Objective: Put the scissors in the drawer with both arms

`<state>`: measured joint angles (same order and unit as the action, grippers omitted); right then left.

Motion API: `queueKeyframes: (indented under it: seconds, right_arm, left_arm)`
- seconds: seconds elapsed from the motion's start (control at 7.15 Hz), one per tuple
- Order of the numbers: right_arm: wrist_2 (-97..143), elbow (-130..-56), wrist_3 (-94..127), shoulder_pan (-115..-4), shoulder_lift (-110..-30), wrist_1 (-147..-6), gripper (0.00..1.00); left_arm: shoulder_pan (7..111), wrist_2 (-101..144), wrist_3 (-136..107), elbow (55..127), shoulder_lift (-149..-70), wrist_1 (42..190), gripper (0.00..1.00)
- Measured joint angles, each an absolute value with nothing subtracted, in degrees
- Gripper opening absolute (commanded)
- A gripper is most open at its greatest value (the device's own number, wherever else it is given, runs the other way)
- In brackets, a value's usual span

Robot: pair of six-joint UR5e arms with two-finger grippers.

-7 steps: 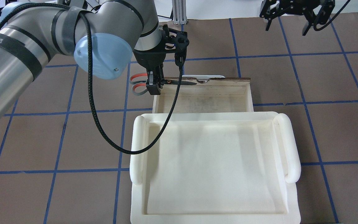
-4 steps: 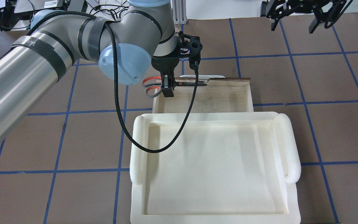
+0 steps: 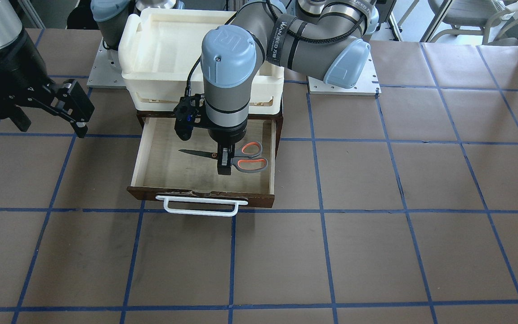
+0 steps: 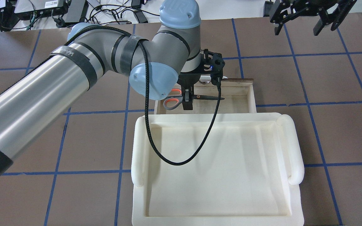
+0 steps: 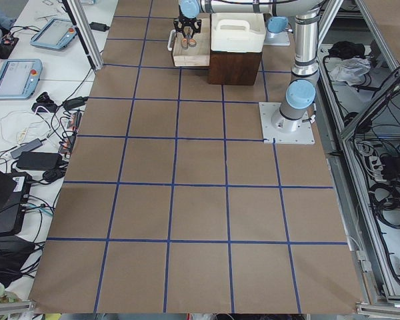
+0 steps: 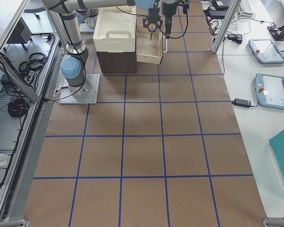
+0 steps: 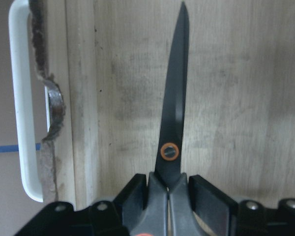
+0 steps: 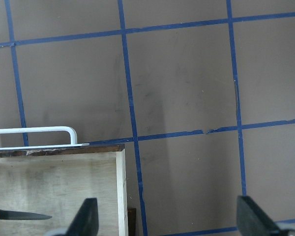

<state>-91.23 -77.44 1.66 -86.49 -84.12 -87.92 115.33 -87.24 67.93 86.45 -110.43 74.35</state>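
Observation:
The scissors [image 3: 243, 159] have grey handles with orange-lined loops and dark blades. My left gripper [image 3: 224, 165] is shut on them near the pivot and holds them level over the open drawer [image 3: 169, 173], blades toward my right. In the overhead view the left gripper [image 4: 187, 103] holds the scissors [image 4: 172, 101] over the drawer's [image 4: 237, 101] left part. The left wrist view shows the blades [image 7: 174, 123] above the pale drawer floor [image 7: 236, 98], next to the white handle [image 7: 18, 123]. My right gripper [image 4: 297, 26] is open and empty, beyond the drawer's right front corner [image 8: 119, 162].
A cream-white plastic tray [image 4: 294, 150] sits on top of the brown cabinet, just behind the open drawer. The left arm's black cable [image 4: 174, 161] hangs in a loop over the tray. Brown table paper with blue tape lines [image 3: 322, 211] lies all around.
My left arm has carried the scissors to the right and back toward me, from over the drawer's front left corner to over its inside. The right gripper has hardly moved.

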Motion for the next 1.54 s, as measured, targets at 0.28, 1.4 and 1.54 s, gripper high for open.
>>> queueKeyframes:
  seconds: [0.28,1.4,1.54]
  right_arm:
    - [-91.29,-78.46,1.52,-86.90,-84.68,-88.03,1.00]
    - [-91.25,-78.91,1.58,-87.19,-85.04,-88.30,1.00]
    - [-91.28,-78.92,1.58,-87.28,-85.06,-88.29,1.00]
  left_arm:
    - [116.12,-87.04,67.80,86.95,-111.35,72.90,0.00]
    - [116.75,-86.69,67.56,90.05,-112.13,72.02,0.20]
    - [116.98,-86.72,67.55,90.48,-112.14,71.71,0.52]
